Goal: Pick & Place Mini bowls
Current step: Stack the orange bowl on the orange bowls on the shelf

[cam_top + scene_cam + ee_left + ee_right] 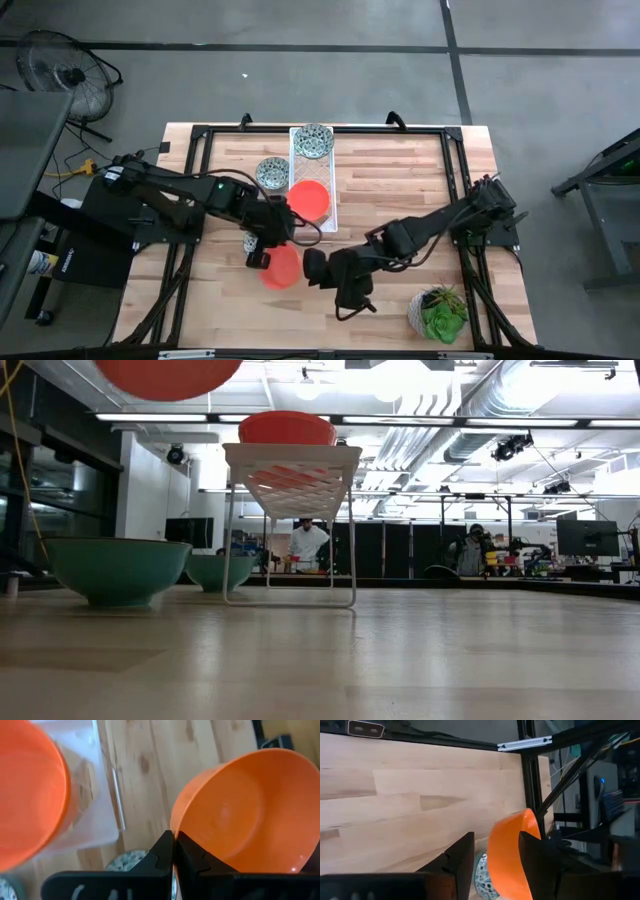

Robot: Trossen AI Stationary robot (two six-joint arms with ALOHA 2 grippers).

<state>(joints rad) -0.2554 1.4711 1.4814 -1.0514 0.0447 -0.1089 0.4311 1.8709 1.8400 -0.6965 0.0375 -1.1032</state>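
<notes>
My left gripper (262,254) (174,839) is shut on a plain orange-red mini bowl (283,268) (165,375), which is in the air near the table's middle. My right gripper (313,266) (497,842) is open just right of it, with its fingers near that bowl's far rim (510,852). I cannot tell whether they touch. The white lattice tray (331,205) holds a patterned bowl (313,142) and an orange bowl (309,198). Another patterned bowl (271,173) rests on the table left of the tray. A third (249,240) sits below my left gripper. My left gripper pinches the orange bowl's rim (176,822) between its two shut fingers, one finger inside the wall and one outside. The bowl is lifted clear of the table and stands out past the fingertips with its hollow (250,815) facing the wrist camera.
The tray stands on thin legs (352,560) toward the far side of the table. A pale pot with a green plant (438,312) is at the near right corner. A black frame (455,150) runs round the table. Bare wood lies near left and far right.
</notes>
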